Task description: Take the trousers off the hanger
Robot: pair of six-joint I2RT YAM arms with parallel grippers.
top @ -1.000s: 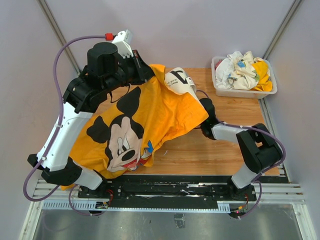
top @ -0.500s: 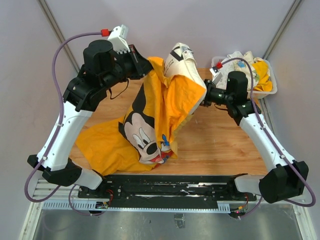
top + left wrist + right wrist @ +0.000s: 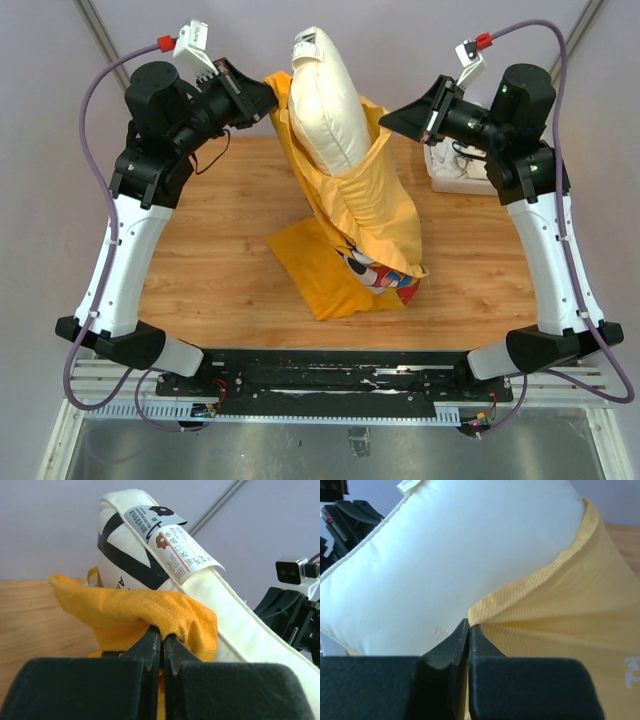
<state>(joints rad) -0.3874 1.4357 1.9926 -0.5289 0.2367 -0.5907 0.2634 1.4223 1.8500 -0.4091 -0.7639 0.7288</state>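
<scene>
No trousers or hanger show in any view. What hangs between the arms is a yellow cartoon-print fabric cover point(image 3: 385, 215) with a white pillow point(image 3: 325, 105) standing upright out of its open top. My left gripper point(image 3: 272, 97) is shut on the cover's left rim, seen up close as orange-yellow cloth point(image 3: 140, 607) bunched over the left gripper point(image 3: 162, 635). My right gripper point(image 3: 383, 122) is shut on the right rim, where the right gripper point(image 3: 469, 625) pinches the yellow hem point(image 3: 560, 610) against the pillow point(image 3: 470, 545). The cover's lower end trails on the table.
The wooden table point(image 3: 200, 250) lies below both raised arms. A white bin point(image 3: 445, 178) of crumpled cloths stands at the back right, mostly hidden behind the right arm. Grey walls close in the back and sides.
Both arms rose and spread apart, lifting the yellow cover off the table. The pillow now sticks further out of the top. The right arm swung up from low right.
</scene>
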